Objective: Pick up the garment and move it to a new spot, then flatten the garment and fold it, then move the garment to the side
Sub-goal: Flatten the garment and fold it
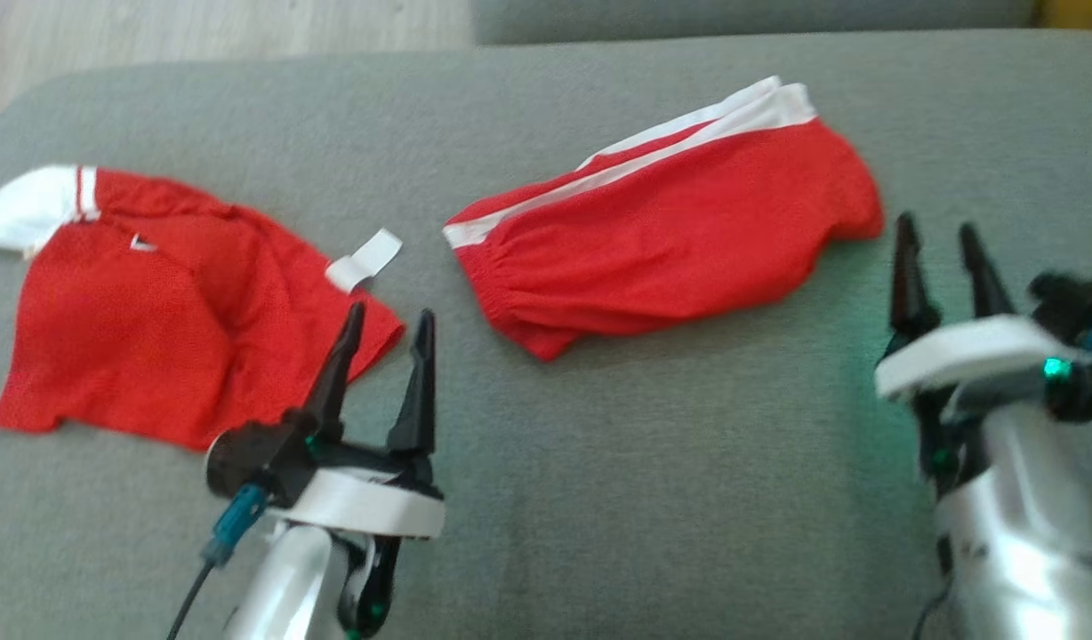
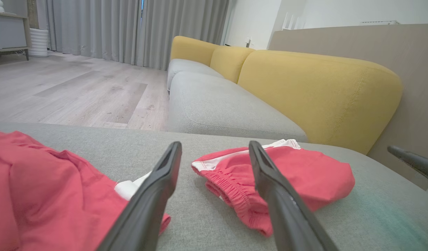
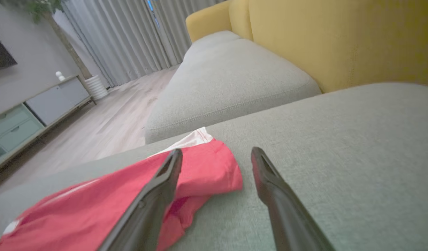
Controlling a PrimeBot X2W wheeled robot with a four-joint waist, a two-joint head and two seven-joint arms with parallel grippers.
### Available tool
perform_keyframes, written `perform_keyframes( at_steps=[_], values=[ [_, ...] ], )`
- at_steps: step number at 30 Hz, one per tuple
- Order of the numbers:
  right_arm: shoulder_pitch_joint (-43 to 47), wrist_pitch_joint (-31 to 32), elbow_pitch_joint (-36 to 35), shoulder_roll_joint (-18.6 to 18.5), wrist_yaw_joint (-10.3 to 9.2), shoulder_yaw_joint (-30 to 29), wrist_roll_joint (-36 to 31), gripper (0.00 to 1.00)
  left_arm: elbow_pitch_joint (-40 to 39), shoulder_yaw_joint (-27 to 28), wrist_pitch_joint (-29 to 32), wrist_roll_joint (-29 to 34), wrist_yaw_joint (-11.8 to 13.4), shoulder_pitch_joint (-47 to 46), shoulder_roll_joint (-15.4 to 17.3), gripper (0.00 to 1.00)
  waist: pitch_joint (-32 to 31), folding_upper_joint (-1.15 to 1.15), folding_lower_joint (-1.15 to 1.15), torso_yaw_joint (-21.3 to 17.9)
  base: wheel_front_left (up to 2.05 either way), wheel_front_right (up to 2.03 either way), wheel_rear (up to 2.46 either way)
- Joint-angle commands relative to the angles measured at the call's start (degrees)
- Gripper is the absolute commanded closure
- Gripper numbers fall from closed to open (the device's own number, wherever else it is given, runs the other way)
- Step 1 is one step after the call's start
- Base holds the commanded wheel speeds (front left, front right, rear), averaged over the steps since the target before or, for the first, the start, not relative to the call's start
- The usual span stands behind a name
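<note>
Red shorts bunched at 12 o'clock. Left gripper, right gripper wide open, empty. Left one could snag shirt at 9 o'clock.

No text, brand, number or sign could be read. A white tag stuck out from the red shirt, which lay toward the left edge of the grey cushion; the tag's face was too blurred to show any print. A small label at the shirt's neckline was too small to make out.
</note>
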Motion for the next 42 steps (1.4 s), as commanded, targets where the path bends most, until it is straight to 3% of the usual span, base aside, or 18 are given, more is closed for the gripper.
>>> perform_keyframes(
  at_steps=[1, 5, 10, 17, 21, 22, 23, 34, 42],
  values=[
    [-4.4, 1.3, 0.5, 0.1, 0.19, -1.0, 2.2, 0.0, -1.8, 0.7, -0.5, -0.8, -0.2, -3.0, 0.0, 0.0, 2.2, 0.0, -0.01, 2.2, 0.0, 0.0, 0.0],
    [-10.5, 4.5, 7.5, 0.1, 0.19, -7.3, 5.0, 0.0, -1.8, -1.2, -0.5, -1.7, 0.1, -4.6, 0.0, 0.0, 4.2, 0.0, -0.01, 4.7, 0.0, 0.0, 0.0],
    [-16.8, 7.9, 17.3, -1.1, 0.19, -12.4, 3.4, 0.0, -2.0, -3.1, -0.5, -2.9, 0.7, -6.0, 0.0, 0.0, 6.1, 0.0, -0.01, 7.4, 0.0, 0.0, 0.0],
    [-22.2, 10.7, 28.5, -2.5, 0.19, -12.3, -0.7, 0.0, -2.1, -4.1, -0.5, -3.7, 1.4, -7.2, 0.0, 0.0, 7.6, 0.0, -0.01, 9.4, 0.0, 0.0, 0.0],
    [-23.5, 10.6, 31.2, -2.6, 0.19, -11.9, -1.8, 0.0, -2.1, -4.2, -0.5, -3.8, 1.5, -7.5, 0.0, 0.0, 8.0, 0.0, -0.01, 9.6, 0.0, 0.0, 0.0],
    [-23.9, 10.4, 32.0, -2.6, 0.19, -11.8, -2.0, 0.21, -2.2, -4.2, -0.5, -3.8, 1.5, -7.6, 0.0, 0.0, 8.1, 0.0, -0.01, 9.6, 0.0, 0.0, 0.0],
    [-24.3, 10.1, 32.7, -2.6, 0.19, -11.7, -2.1, 1.0, -2.2, -4.3, -0.5, -3.9, 1.6, -7.6, 0.0, 0.0, 8.2, 0.0, -0.01, 9.6, 0.0, 0.0, 0.0],
    [-24.8, -0.8, 33.4, -2.9, 0.19, -8.5, -1.2, 1.0, -1.8, -2.7, -0.5, -3.7, 1.7, -6.5, 0.0, 0.0, 6.1, 0.0, -0.01, 6.2, 0.0, 0.0, 0.0],
    [-20.6, -3.4, 31.8, -8.2, 0.19, -8.9, 1.9, 1.0, -2.4, -1.7, -0.5, -3.2, 1.3, -5.2, 0.0, 0.0, 3.0, 0.0, -0.01, 2.6, 0.0, 0.0, 0.0]
  ],
)
